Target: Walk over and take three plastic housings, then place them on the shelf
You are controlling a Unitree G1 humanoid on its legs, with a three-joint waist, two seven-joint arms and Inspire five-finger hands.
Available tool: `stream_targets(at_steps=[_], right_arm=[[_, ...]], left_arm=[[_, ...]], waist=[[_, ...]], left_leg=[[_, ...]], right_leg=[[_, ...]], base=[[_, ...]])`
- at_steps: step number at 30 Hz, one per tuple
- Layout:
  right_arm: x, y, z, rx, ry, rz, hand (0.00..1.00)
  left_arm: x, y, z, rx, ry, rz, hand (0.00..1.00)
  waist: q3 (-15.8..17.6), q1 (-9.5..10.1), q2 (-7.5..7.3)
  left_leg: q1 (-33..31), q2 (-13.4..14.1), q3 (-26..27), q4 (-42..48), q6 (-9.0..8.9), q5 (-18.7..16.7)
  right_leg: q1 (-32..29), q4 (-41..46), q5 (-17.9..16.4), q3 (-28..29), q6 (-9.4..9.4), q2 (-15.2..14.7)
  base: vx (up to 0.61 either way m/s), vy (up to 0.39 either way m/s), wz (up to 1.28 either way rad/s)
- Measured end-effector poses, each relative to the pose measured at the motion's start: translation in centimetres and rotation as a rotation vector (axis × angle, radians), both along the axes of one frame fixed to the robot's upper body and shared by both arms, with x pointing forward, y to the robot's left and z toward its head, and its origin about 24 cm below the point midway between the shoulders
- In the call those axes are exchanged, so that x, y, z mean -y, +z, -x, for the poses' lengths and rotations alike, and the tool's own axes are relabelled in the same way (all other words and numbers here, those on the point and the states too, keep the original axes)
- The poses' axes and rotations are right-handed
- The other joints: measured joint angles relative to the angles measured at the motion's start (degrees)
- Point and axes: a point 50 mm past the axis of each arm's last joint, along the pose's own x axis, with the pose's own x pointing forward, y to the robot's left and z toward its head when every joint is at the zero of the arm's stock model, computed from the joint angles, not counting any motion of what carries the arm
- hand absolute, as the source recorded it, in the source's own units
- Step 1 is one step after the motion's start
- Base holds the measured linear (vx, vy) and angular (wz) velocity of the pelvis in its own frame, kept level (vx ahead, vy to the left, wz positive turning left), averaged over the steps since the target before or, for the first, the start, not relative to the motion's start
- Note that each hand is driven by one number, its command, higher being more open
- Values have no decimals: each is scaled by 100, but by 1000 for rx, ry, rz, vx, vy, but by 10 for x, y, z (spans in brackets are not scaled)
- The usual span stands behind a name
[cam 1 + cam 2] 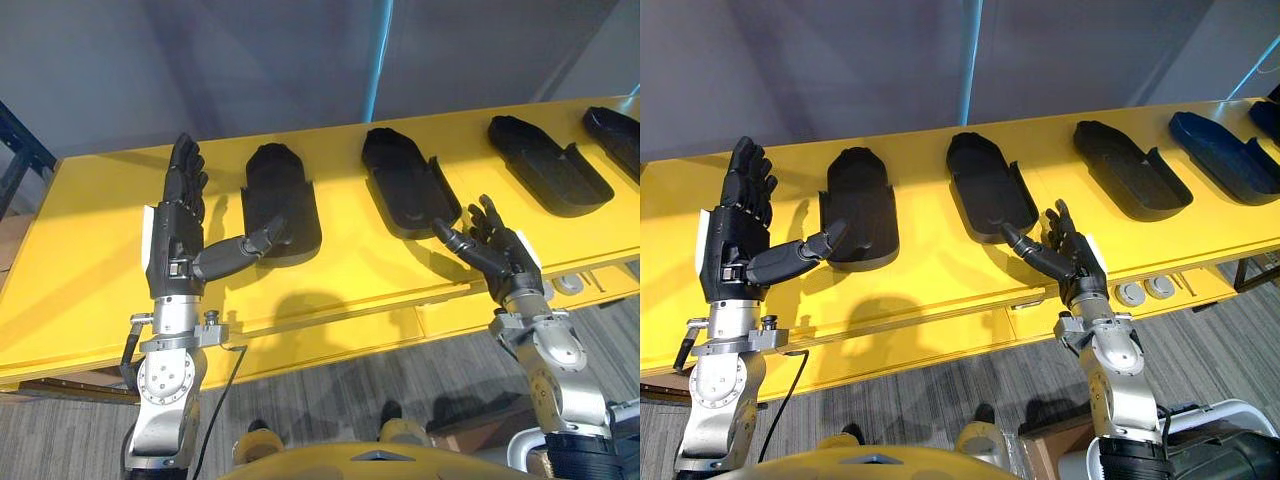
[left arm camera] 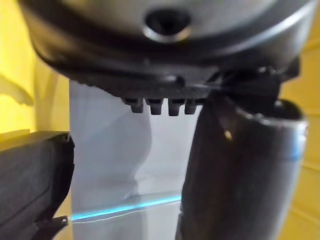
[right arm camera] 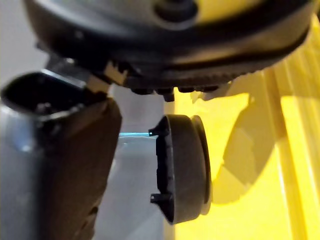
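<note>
Currently both hands empty. Left hand [image 1: 175,240] upright beside leftmost housing [image 1: 280,200], fingers [image 1: 187,175] straight, released, thumb reaching toward its near edge, likely lining up grab. Right hand [image 1: 502,252] fingers spread loose, thumb just beside near end of second housing [image 1: 405,180]. Housings lie in row on yellow tabletop [image 1: 90,260], none lifted yet.

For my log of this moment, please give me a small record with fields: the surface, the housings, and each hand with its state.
surface: yellow table
housings: leftmost housing, second housing, third housing, black plastic, lying in a row
left hand: open, fingers straight, raised beside leftmost housing
right hand: open, just in front of second housing
held: nothing in either hand
progress: no housing taken yet
</note>
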Motion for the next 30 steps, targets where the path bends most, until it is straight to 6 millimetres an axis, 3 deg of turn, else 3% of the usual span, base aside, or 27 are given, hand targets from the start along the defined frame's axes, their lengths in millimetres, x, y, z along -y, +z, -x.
stream_targets(at_steps=[30], right_arm=[[-11,-3,0,-16,102,-6,100]], left_arm=[[-1,0,0,0,-2,-8,100]], waist=[[-50,1,-1]], left_leg=[[133,-8,24,-223,-15,116]], right_leg=[[33,-10,-1,-2,-2,28]], base=[[0,0,0]])
